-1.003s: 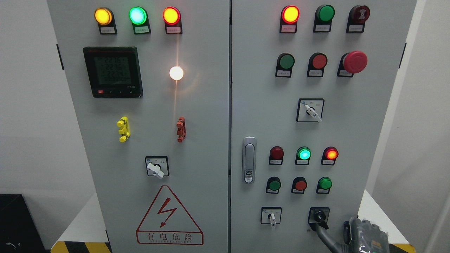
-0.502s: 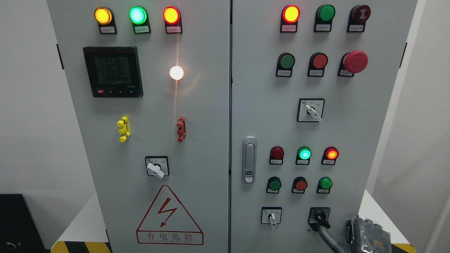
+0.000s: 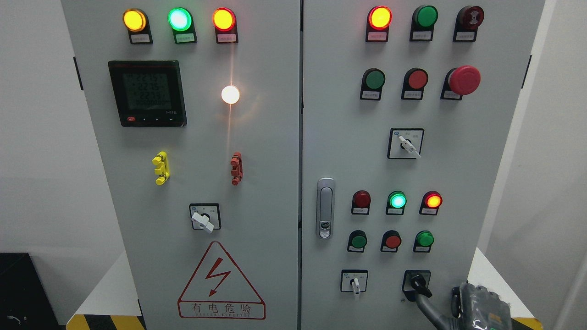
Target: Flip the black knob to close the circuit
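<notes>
Head view: black knob point(image 3: 420, 284) long axis diagonal, pointing lower right; right hand point(image 3: 477, 307) finger touching, grip unclear.

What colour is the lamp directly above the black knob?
Green, unlit, on the lamp above the black knob; head view.

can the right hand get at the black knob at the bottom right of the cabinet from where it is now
Probably yes. The right hand sits low beside the black knob, and one dark finger already stretches up to the knob's lower edge. Nothing stands between them on the cabinet door. Whether it truly touches is hard to tell.
</notes>
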Controlling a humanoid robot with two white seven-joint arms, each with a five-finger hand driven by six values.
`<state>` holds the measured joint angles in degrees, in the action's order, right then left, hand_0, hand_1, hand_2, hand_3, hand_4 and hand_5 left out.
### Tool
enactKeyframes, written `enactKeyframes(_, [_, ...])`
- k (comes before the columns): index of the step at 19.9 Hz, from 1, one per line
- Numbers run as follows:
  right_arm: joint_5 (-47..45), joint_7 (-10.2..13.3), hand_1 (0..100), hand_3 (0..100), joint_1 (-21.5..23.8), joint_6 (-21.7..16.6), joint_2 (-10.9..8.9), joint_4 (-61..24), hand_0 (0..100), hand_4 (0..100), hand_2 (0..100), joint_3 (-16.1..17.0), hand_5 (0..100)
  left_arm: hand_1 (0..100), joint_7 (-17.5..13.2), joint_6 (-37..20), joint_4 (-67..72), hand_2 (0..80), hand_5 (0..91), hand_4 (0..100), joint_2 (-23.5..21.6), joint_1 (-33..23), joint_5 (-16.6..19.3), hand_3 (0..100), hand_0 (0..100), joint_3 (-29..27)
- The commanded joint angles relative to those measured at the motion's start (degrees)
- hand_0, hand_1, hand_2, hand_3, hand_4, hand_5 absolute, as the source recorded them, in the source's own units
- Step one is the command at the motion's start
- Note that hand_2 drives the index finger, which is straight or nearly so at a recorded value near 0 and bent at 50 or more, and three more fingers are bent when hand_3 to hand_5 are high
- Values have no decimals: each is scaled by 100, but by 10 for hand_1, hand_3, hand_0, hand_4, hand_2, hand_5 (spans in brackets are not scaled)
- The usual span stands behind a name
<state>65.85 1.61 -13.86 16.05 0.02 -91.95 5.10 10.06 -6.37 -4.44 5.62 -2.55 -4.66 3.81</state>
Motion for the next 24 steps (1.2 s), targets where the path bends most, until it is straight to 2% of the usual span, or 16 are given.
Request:
enactKeyframes(1, [-11, 32, 55, 1000, 6, -5, 60, -34, 0, 991, 924, -35, 984, 556, -4, -4, -4, 0, 0, 0, 0, 0, 0, 0, 120, -3])
enactKeyframes(9, [-11, 32, 54, 1000, 32, -5, 78, -69, 0, 991, 924, -105, 985, 556, -4, -4, -4, 0, 0, 0, 0, 0, 0, 0, 120, 6])
enactKeyframes(14, [-11, 49, 54, 1000, 67, 12, 104, -113, 0, 992, 923, -430, 986, 556, -4, -4, -4, 0, 0, 0, 0, 0, 0, 0, 120, -3])
enactKeyframes(24, [-11, 58, 56, 1000, 252, 12, 122, -200, 0, 992, 923, -703, 988, 556, -4, -4, -4, 0, 0, 0, 0, 0, 0, 0, 120, -3])
